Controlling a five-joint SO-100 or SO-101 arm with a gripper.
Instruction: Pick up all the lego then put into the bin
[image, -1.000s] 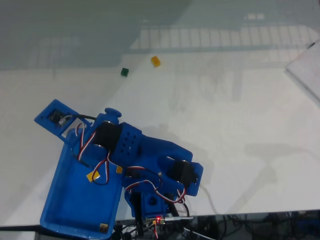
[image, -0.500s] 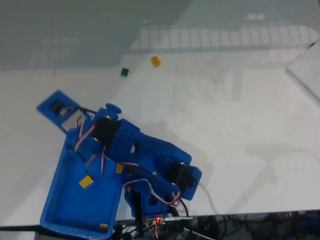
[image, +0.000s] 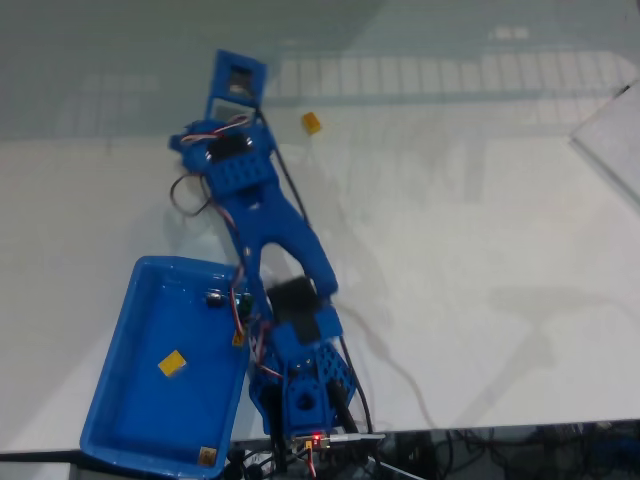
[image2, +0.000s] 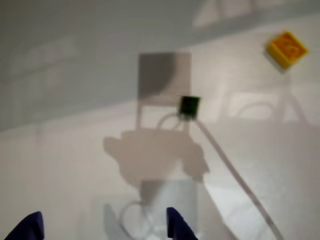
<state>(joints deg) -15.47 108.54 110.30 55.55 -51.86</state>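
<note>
Lying loose on the white surface (image: 480, 260), the green brick (image2: 189, 106) sits ahead of the jaws (image2: 102, 225) in the wrist view, with a yellow brick (image2: 286, 48) further off toward the upper right; in the fixed view that yellow brick (image: 312, 123) lies just right of the arm's (image: 262, 215) raised head. A second ago the arm was folded low over the bin (image: 130, 420); now it has swung out and stretched toward those two bricks, so the drop looks finished and the next pick is starting. The jaws stand wide apart with nothing between them, both blue tips showing at the bottom edge of the wrist view. Inside the bin a yellow brick (image: 172, 363) lies flat on the floor near the middle, and a small dark piece (image: 214, 297) sits by the upper right wall, likely the black brick, though it is too small to be sure. In all, several bricks are in and two remain out.
</note>
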